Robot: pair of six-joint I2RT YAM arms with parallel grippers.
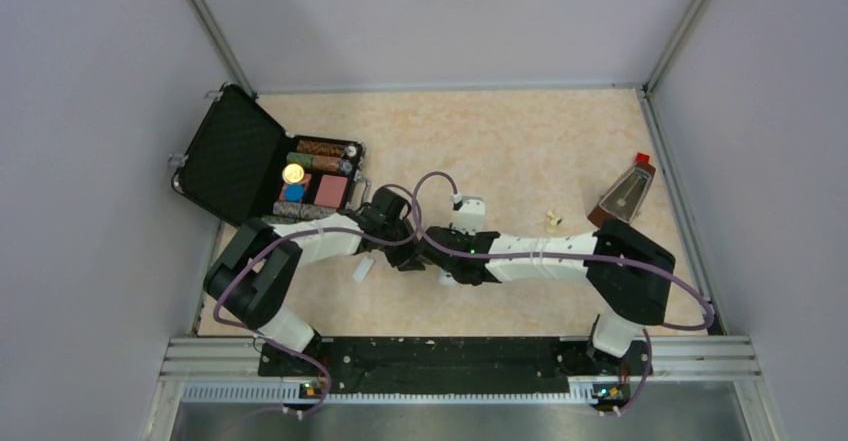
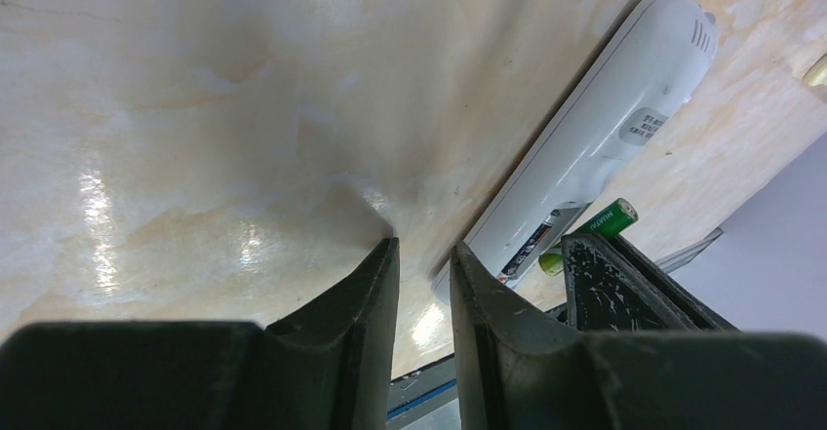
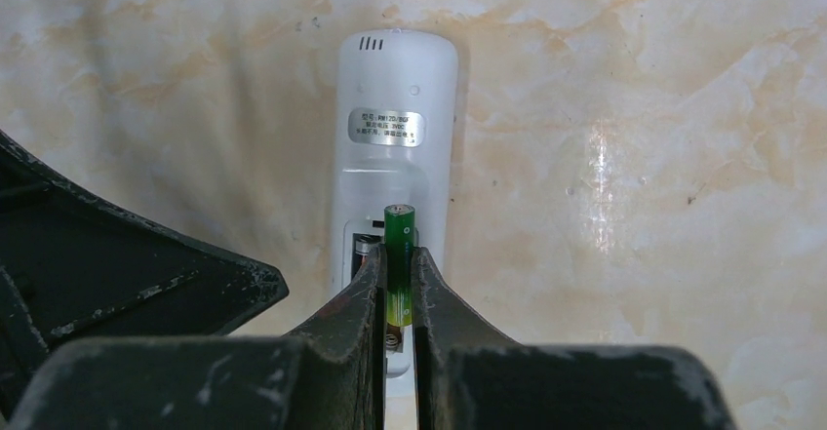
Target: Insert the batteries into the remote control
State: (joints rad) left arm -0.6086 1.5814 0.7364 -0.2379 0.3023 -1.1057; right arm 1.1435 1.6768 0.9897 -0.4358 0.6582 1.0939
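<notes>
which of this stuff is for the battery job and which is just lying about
for the job: white oblong plastic remote control, back up; slim green cylinder battery in the right claw; small loose white cover piece, likely
lying about: open black case; brown pyramid metronome; tiny pale object

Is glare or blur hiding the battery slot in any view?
Right wrist: slot dim beside the sharp green battery, glare streak on the table well aside. Left wrist: remote sharp, table glare at left, slot end shadowed. Top: arms hide it.
</notes>
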